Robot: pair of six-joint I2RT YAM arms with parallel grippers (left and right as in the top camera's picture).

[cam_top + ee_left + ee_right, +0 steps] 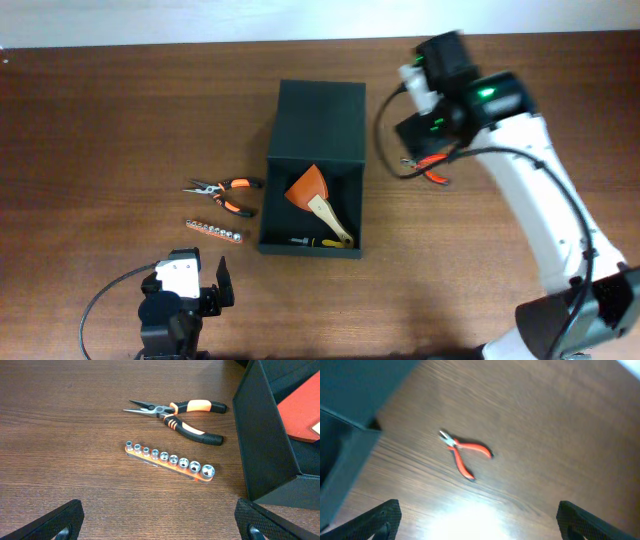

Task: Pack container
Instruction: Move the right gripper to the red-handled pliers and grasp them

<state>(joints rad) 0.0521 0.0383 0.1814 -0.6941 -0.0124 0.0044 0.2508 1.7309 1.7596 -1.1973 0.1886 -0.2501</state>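
Overhead: pliers (224,192), socket rail (214,231) nr container (320,115)

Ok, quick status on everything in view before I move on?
container: open, orange scraper inside
long-nose pliers: on table, unpacked
socket rail: on table, unpacked
red pliers: on table, unpacked
left gripper: open, empty
right gripper: open, empty

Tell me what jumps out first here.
The open dark container sits in the middle of the table with an orange wedge-shaped item inside. To its left lie orange-and-black long-nose pliers and, beside them, a rail of sockets. Small red pliers lie alone on the wood to its right.
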